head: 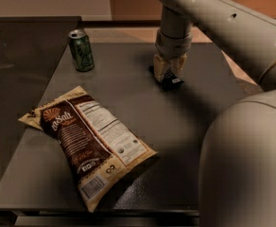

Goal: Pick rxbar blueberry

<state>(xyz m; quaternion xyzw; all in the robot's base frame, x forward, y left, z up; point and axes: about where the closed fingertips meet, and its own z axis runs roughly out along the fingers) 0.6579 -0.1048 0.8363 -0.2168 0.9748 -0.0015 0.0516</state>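
Your rxbar blueberry (173,82) lay diagonally, white end pointing lower right, directly beneath the gripper (170,73) at upper centre; you couldn't tell whether it gripped.

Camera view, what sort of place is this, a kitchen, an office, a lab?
Probably an office break area or a robot test room; little of the room shows. A dark table carries snacks: a chip bag, a green can, and the rxbar blueberry under the claw at the far side.
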